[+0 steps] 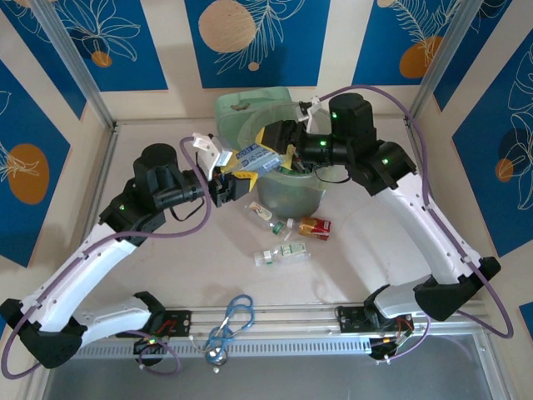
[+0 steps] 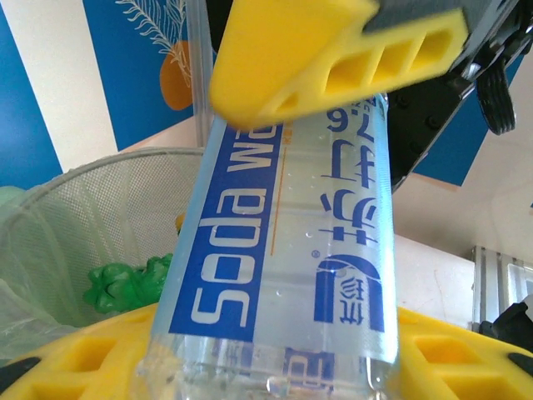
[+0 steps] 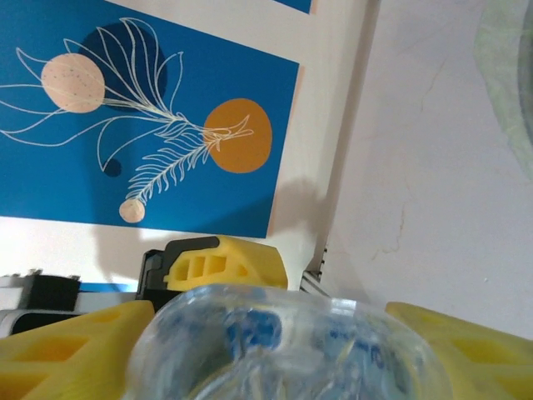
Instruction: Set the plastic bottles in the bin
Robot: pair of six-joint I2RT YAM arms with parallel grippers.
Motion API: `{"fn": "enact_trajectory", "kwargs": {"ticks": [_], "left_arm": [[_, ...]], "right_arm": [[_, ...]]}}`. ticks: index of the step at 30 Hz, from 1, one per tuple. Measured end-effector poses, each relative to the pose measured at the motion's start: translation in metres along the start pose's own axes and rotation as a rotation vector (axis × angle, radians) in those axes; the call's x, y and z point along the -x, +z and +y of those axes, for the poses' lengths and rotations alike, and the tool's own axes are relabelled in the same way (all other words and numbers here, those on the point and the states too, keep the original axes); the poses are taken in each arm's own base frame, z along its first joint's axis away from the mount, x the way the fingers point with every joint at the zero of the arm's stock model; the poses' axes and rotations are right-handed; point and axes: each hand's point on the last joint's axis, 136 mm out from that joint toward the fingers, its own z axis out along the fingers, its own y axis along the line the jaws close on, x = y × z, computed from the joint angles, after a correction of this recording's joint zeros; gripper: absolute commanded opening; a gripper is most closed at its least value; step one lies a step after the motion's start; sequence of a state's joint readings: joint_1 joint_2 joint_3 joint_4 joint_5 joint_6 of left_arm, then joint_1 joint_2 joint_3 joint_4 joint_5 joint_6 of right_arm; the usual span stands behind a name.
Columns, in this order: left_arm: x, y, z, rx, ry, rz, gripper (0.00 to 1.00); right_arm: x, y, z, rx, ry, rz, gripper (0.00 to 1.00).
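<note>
While several plastic bottles lie on the worktop, left jaws clamp a soda bottle at the bin, right jaws flanking it, grip unclear.

Bottles and bin on table

Watching from my desk: the cell's boxed in by blue wall panels with white leaf drawings plus orange and peach circles, cream strips between them. Silver aluminium posts stand in the far corners. Pale tabletop, slotted metal rail along the near edge. Light's bright and even.
</note>
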State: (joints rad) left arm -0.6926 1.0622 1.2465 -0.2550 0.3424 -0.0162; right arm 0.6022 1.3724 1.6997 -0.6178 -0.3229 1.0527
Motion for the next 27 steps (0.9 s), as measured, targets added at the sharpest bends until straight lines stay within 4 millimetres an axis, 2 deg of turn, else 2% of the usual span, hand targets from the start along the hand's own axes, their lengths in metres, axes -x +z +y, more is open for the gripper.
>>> {"fn": "enact_trajectory", "kwargs": {"ticks": [5, 6, 8, 11, 15, 19, 24, 27], "left_arm": [[-0.001, 0.002, 0.002, 0.014, 0.012, 0.004, 0.5], [-0.001, 0.003, 0.003, 0.018, 0.014, 0.004, 0.52], [-0.002, 0.004, 0.004, 0.022, 0.014, 0.006, 0.66], [-0.004, 0.006, 0.008, 0.047, 0.005, 0.014, 1.0], [-0.011, 0.009, 0.023, 0.125, -0.03, 0.036, 1.0], [-0.023, 0.004, 0.042, 0.24, -0.109, 0.075, 1.0], [-0.049, -0.018, 0.079, 0.423, -0.31, 0.114, 0.98], [-0.073, -0.033, 0.094, 0.497, -0.447, 0.131, 0.95]], "right_arm": [[0.001, 0.001, -0.001, -0.001, 0.004, 0.0, 0.54], [0.001, 0.001, -0.001, -0.001, 0.003, 0.0, 0.53], [0.001, 0.001, -0.001, -0.002, 0.004, -0.002, 0.51], [0.003, 0.0, -0.003, -0.006, 0.006, -0.006, 0.5], [0.012, -0.003, -0.007, -0.014, 0.011, -0.03, 0.5], [0.037, -0.016, -0.014, -0.031, 0.007, -0.103, 0.51], [0.077, -0.04, -0.025, -0.059, -0.004, -0.225, 0.52], [0.1, -0.047, -0.041, -0.093, 0.006, -0.278, 0.51]]}}
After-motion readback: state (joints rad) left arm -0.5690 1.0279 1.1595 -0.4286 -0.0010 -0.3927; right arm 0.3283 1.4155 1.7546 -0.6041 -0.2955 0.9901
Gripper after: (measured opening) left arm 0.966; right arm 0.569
